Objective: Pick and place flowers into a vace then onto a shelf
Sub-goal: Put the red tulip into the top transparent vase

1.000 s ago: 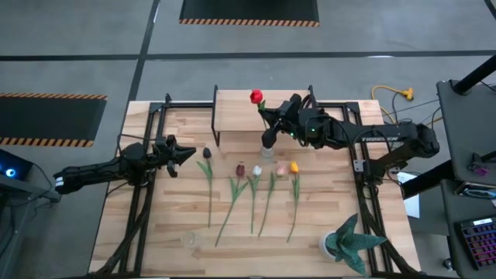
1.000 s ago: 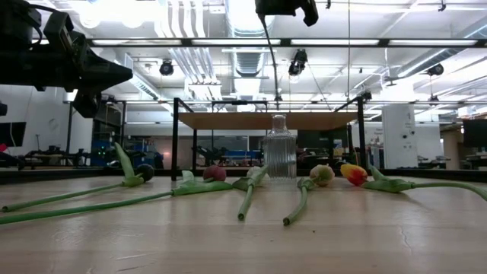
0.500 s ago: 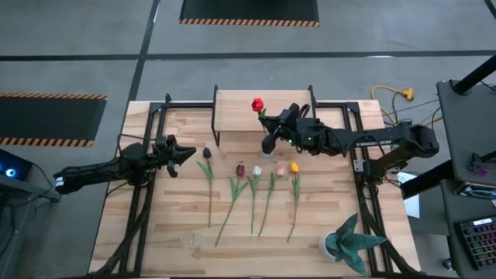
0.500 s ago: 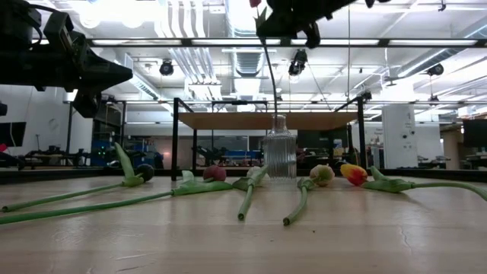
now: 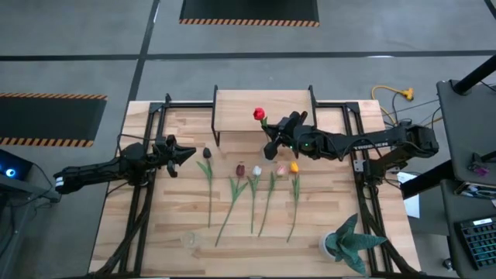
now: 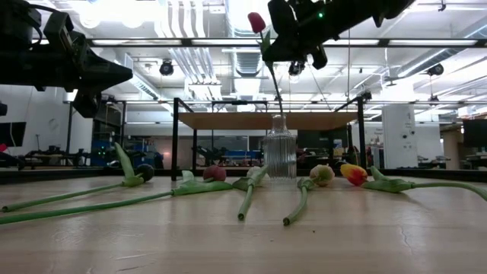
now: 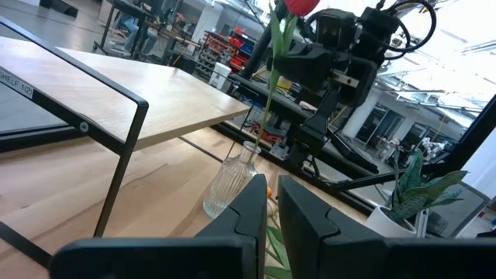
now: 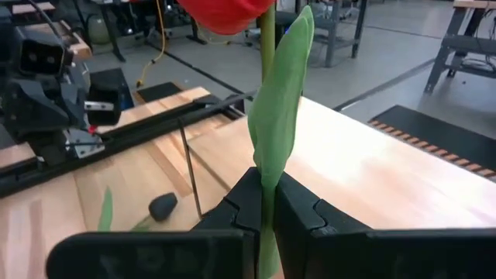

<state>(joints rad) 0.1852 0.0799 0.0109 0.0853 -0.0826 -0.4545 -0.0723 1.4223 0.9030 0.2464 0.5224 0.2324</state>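
My right gripper [image 5: 271,133] hangs over the ribbed glass vase [image 6: 279,157] in front of the shelf [image 5: 232,108] and is shut on the red tulip [image 5: 259,115]. The tulip's stem [image 6: 272,87] runs down to the vase neck. Several other tulips [image 5: 256,171] lie flat on the planks near the vase, heads toward the shelf, with a dark maroon one [image 5: 207,153] farther left. My left gripper [image 5: 188,153] waits shut above the table's left side, pointing at the vase. My right gripper pinches the red tulip between its two fingers on the stem and leaf [image 8: 267,167], a short way below the head. The fingers come roughly level from the table's right, across the stem. The tulip stands upright, its head [image 6: 257,21] above the fingers and its lower stem [image 7: 263,108] reaching down into the vase neck.
The shelf's black legs [image 6: 176,137] stand just behind the vase. A teal potted plant [image 5: 349,242] sits at the near right corner. A small clear glass [image 5: 190,240] stands near the front edge on the left. Bare planks lie near the front centre.
My right gripper has come down toward the vase, staying shut on the tulip. The tulip has sunk with it: its head now shows in the low view, and the stem's lower end has gone into the vase neck.
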